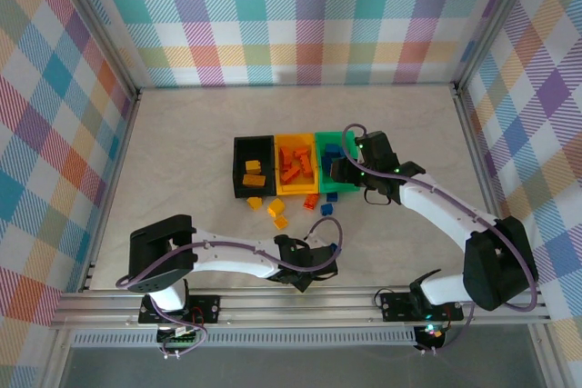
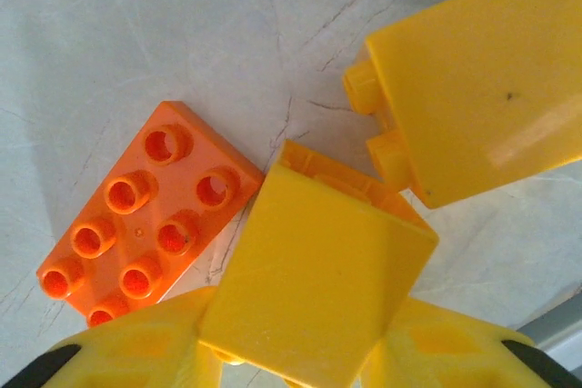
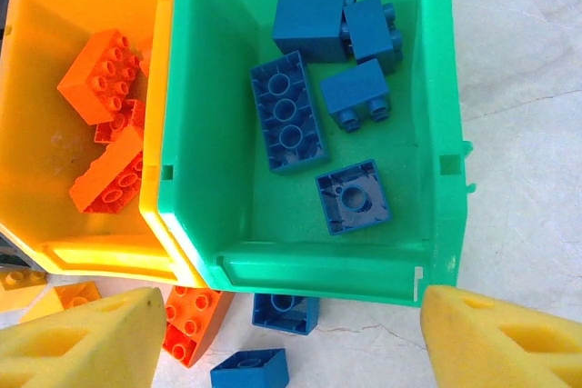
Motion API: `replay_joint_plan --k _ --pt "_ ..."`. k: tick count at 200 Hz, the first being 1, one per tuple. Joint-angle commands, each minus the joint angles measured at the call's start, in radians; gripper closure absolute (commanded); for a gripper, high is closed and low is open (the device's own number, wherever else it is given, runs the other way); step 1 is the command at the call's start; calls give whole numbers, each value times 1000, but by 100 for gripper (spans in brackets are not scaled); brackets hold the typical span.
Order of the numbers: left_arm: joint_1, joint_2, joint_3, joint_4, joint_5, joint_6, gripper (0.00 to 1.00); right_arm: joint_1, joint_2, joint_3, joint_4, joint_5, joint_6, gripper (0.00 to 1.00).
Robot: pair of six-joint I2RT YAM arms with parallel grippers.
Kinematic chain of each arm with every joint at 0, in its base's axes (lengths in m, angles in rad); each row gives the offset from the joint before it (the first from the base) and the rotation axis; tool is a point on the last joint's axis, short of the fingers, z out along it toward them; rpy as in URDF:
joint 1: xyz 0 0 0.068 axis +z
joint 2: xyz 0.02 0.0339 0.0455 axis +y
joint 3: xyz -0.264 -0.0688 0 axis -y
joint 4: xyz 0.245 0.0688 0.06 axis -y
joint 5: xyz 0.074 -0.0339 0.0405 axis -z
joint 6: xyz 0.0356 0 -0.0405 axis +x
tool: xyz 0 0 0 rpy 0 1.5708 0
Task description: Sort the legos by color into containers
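Observation:
My left gripper (image 2: 300, 338) is shut on a yellow lego (image 2: 314, 270) just above the table. An orange lego (image 2: 145, 215) lies to its left, a second yellow lego (image 2: 473, 88) to the upper right. The containers stand in a row: the black bin (image 1: 238, 165) holds yellow legos, the yellow-orange bin (image 3: 55, 179) orange ones, the green bin (image 3: 209, 134) several blue ones. My right gripper (image 3: 291, 343) hangs open over the green bin's near edge, nothing between its fingers. In the top view the left gripper (image 1: 309, 265) is low near the front, the right gripper (image 1: 350, 168) at the green bin.
In front of the bins lie loose legos: an orange one (image 3: 186, 320), two blue ones (image 3: 285, 311) (image 3: 250, 370), and yellow ones (image 1: 277, 213). Checked walls close the table on three sides, with a metal rail (image 1: 300, 302) along the near edge.

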Motion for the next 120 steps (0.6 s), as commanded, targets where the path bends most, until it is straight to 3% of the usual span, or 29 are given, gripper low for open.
replay_joint_plan --k 1,53,86,120 --pt "28 -77 -15 -15 -25 -11 63 1 -36 -14 12 15 -9 26" --pt "87 -188 -49 -49 -50 -41 65 0 -41 -19 11 12 -2 26" --pt "206 -306 -77 -38 -36 -35 66 1 -61 -23 9 7 1 26" --pt "343 -382 -39 -30 -91 9 66 0 -82 -27 2 3 3 26"
